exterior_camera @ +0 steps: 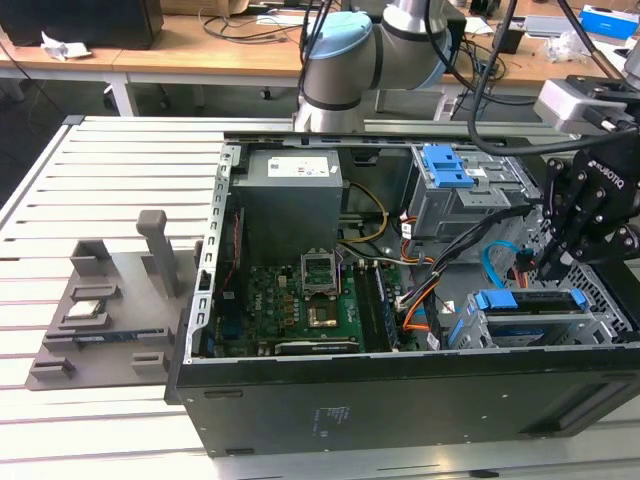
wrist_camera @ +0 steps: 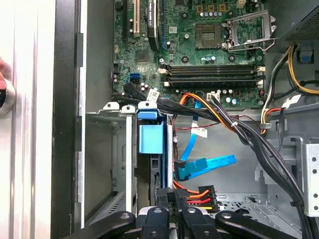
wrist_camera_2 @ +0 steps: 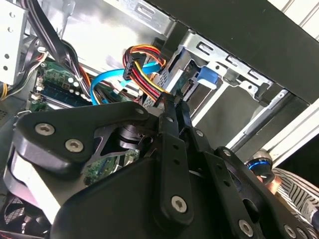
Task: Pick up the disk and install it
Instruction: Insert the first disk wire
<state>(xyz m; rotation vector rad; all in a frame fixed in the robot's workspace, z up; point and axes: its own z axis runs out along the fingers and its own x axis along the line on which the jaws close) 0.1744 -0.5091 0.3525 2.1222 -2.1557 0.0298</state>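
The disk (wrist_camera: 150, 138) stands on edge inside the lower grey drive cage (wrist_camera: 107, 149) of the open computer case, its blue plastic rail facing out. In the exterior view the disk (exterior_camera: 530, 300) sits in that cage (exterior_camera: 600, 325) at the case's right end. My black gripper (exterior_camera: 553, 268) hovers just above it. In both wrist views the gripper (wrist_camera: 173, 195) (wrist_camera_2: 174, 99) has its fingers pressed together, tips right at a black power connector (wrist_camera: 197, 193) with red, orange and yellow wires. Whether they pinch the connector I cannot tell.
A second drive cage with a blue latch (exterior_camera: 447, 165) sits behind. Cable bundles (wrist_camera: 239, 129) and a blue flat cable (wrist_camera: 207, 164) cross beside the disk bay. The motherboard (exterior_camera: 300, 300) and power supply (exterior_camera: 290, 200) fill the case's left. A grey parts fixture (exterior_camera: 110, 310) lies on the slatted table.
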